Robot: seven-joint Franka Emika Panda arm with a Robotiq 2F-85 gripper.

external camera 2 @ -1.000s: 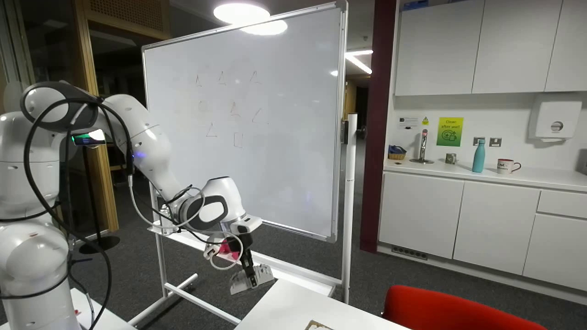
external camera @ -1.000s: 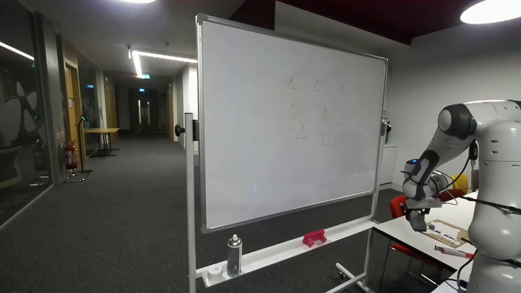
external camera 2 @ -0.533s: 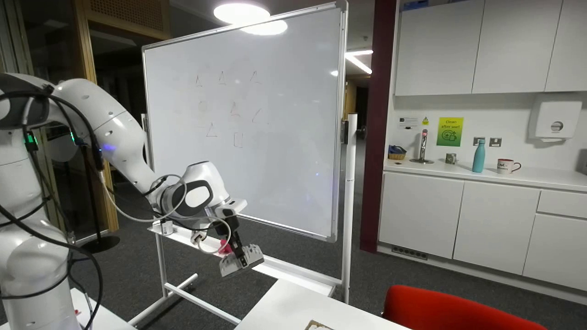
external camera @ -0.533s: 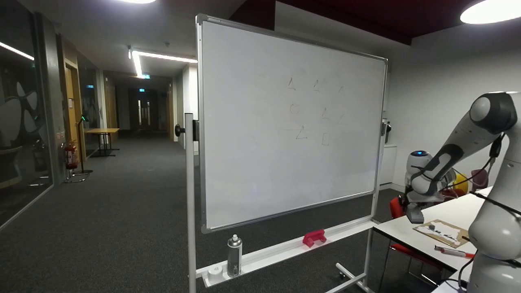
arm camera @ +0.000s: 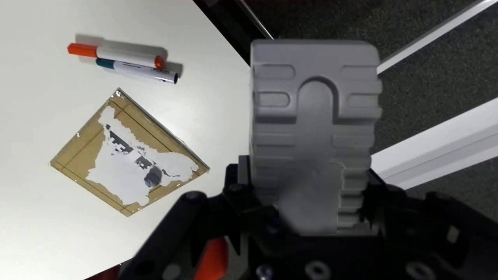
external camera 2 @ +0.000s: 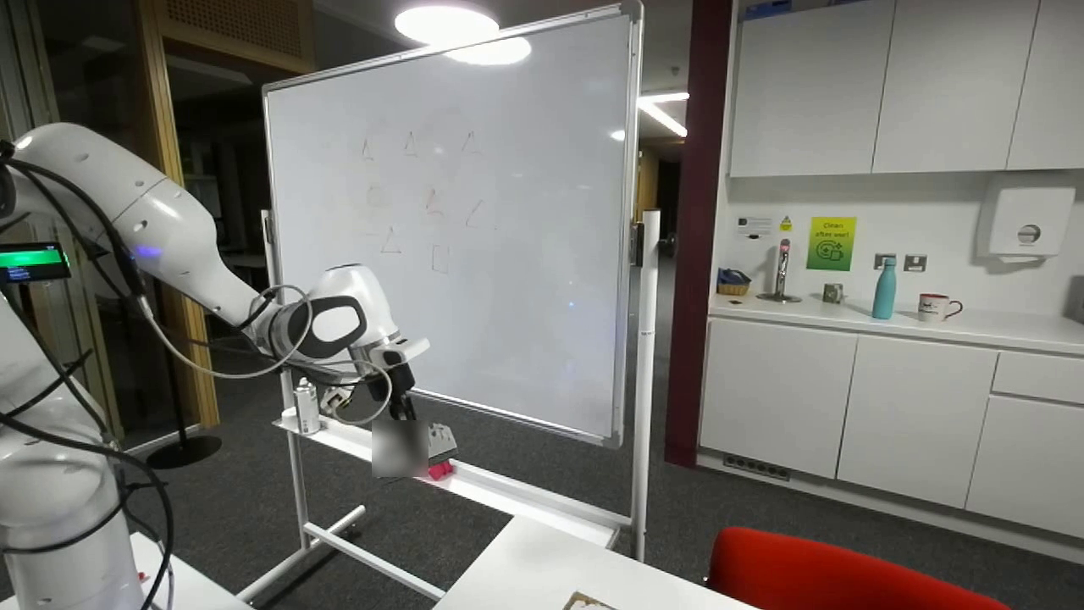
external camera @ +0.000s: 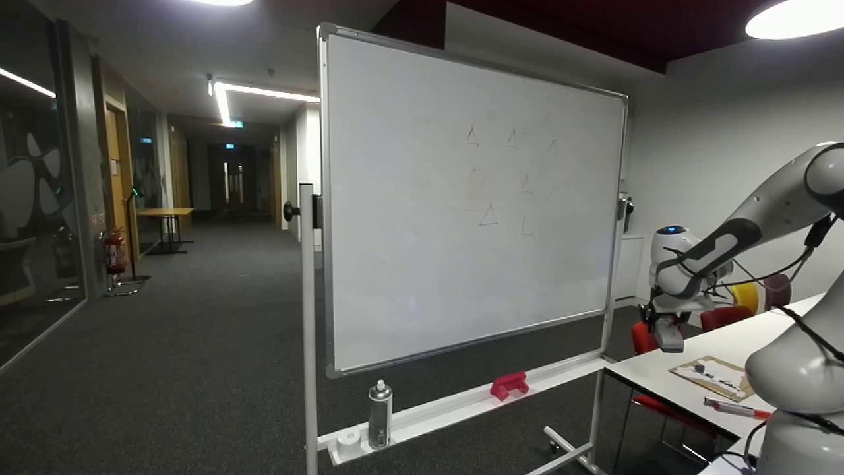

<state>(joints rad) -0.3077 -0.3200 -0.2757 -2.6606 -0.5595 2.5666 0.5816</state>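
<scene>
One eraser point(arm camera: 314, 112) runs lengthwise up wrist vw.

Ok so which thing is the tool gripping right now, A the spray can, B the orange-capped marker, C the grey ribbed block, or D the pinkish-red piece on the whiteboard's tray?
C: the wrist view shows the grey ribbed block clamped in the tool, while the orange-capped marker lies on the table.
</scene>
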